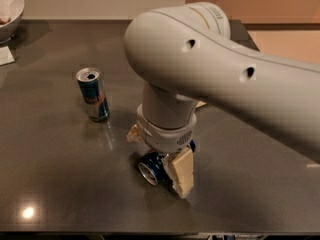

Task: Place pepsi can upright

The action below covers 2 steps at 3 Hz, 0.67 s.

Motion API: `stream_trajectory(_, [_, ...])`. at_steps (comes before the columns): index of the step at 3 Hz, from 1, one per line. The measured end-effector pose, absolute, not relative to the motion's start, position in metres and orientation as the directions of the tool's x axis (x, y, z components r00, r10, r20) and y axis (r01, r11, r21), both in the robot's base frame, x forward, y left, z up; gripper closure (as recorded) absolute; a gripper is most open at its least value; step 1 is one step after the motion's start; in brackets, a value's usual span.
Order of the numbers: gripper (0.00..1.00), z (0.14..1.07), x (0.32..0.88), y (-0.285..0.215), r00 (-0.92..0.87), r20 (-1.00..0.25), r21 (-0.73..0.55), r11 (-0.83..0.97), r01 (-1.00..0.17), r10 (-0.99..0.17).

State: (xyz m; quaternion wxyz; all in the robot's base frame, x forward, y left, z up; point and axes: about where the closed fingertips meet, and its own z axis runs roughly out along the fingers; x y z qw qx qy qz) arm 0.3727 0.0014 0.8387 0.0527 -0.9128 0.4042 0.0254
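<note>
The pepsi can (151,168) lies on its side on the dark table (60,174), near the front middle, its silver end facing front left. Only that end and a strip of blue side show; the rest is hidden under my wrist. My gripper (157,163) comes down from above and straddles the can. One beige finger (181,177) is against the can's right side and reaches the table. The other finger (133,133) is at the back left, a little apart from the can. The gripper looks open around the can.
A slim blue-and-silver can (93,94) stands upright to the left, behind the pepsi can. A white bowl (9,8) and a white paper (6,56) are at the far left corner. My large white arm (225,79) covers the right half. The table's front edge is close below.
</note>
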Motion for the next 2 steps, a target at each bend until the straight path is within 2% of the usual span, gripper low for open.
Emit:
stream_trajectory(1, [0.27, 0.8322, 0.3740, -0.0042, 0.659, -0.069, -0.061, -0.656, -0.752, -0.749])
stream_trajectory(2, [0.50, 0.8358, 0.3768, -0.0099, 0.642, -0.064, -0.064, -0.639, -0.767, -0.764])
